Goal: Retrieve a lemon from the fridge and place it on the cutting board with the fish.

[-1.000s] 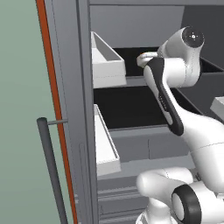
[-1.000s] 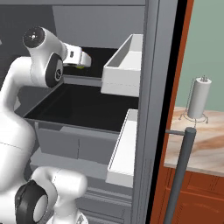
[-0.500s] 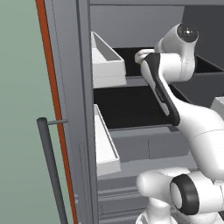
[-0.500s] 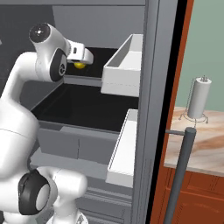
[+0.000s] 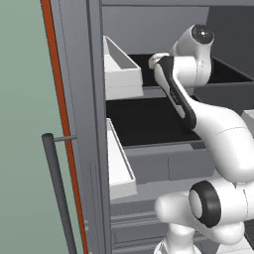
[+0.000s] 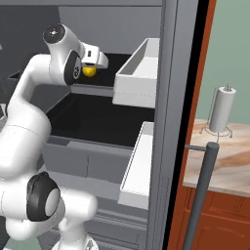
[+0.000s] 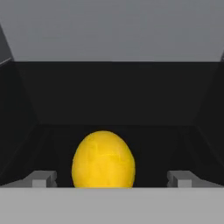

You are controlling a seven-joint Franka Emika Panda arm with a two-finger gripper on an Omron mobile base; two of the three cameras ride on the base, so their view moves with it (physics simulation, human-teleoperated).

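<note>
Reaching deeper since a second ago, your arm has pushed its hand further in over the upper black shelf point(image 6: 110, 61) of the fridge point(image 5: 79, 99), while the lemon point(image 7: 103, 159) sits where it sat. In the hand view the gripper point(image 7: 111, 178) stands as wide as it goes, holding nothing, its two grey fingertips point(image 7: 41, 178) rising at either side of the fruit with clear gaps between. The one relation your next move turns on: the lemon lies straight ahead of the claw, just left of the midline between the tips, and seemingly a little beyond them, so a short push forward should bracket it before you close. Its long axis appears upright in the hand view, so the jaws would close across the narrower waist. From the right base view the lemon point(image 6: 89, 71) shows as a yellow spot tucked under the white hand point(image 6: 93, 54), near the shelf's front edge and left of the white door bin point(image 6: 139, 78). The fruit is bright yellow, egg-shaped, faintly mottled, and likely to roll if nudged off centre; the shelf is flat matte black, the fridge walls smooth dark grey, the bins plain white with boxy square rims.
</note>
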